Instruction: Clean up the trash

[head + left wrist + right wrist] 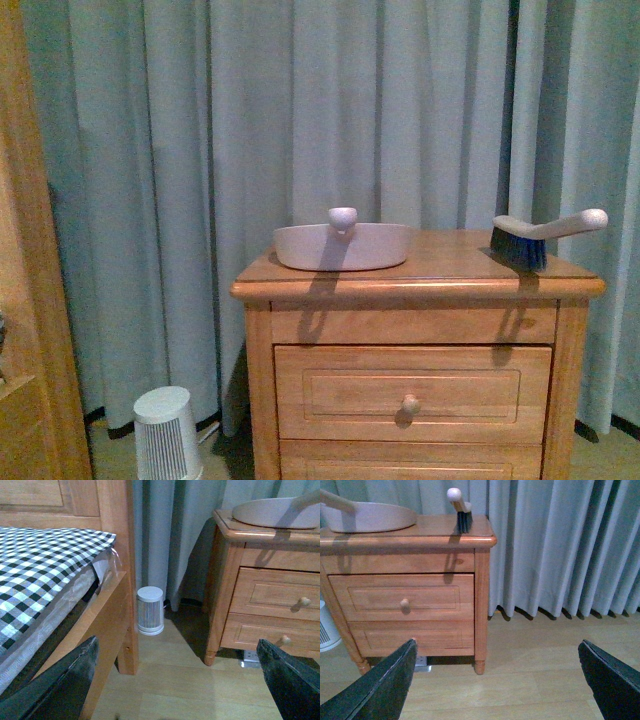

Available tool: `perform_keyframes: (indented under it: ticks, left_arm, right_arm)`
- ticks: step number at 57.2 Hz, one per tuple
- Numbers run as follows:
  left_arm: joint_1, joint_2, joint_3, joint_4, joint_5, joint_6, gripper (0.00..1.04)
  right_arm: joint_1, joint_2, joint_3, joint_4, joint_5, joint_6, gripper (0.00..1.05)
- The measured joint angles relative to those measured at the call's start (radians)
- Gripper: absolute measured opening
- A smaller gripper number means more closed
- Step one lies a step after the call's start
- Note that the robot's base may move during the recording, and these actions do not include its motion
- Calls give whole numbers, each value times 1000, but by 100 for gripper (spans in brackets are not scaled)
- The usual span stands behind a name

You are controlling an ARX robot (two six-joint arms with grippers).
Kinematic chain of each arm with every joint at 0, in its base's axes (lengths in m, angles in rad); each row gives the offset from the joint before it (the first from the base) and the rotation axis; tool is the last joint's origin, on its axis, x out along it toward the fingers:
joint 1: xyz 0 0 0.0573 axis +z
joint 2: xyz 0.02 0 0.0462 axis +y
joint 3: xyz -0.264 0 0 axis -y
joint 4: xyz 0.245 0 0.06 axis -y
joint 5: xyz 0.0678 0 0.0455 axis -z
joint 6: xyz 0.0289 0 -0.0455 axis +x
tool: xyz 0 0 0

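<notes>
The trash is out of view in all three views. A beige dustpan (345,247) lies on the wooden nightstand (450,262), with a hand brush (530,240) at the top's right end. Neither arm shows in the front view. My left gripper (177,690) is open above bare wood floor, between the bed and the nightstand (270,590), with nothing between its fingers. My right gripper (495,690) is open too and empty, low over the floor in front of the nightstand's (405,560) right corner. The dustpan (367,517) and the brush (462,515) also show in the right wrist view.
A small white ribbed cylinder (150,610) stands on the floor between the bed post (117,555) and the nightstand. The bed's checked cover (40,565) fills one side of the left wrist view. Grey curtains (200,150) hang behind. Wood floor (545,655) runs along the curtain.
</notes>
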Motion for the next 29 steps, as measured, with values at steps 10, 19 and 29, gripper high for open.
perform_keyframes:
  ticks: [10, 19, 29]
  left_arm:
    - [0, 0, 0, 0, 0, 0, 97]
    - [0, 0, 0, 0, 0, 0, 97]
    - [0, 0, 0, 0, 0, 0, 97]
  right_arm:
    - [0, 0, 0, 0, 0, 0, 97]
    - [0, 0, 0, 0, 0, 0, 97]
    - [0, 0, 0, 0, 0, 0, 97]
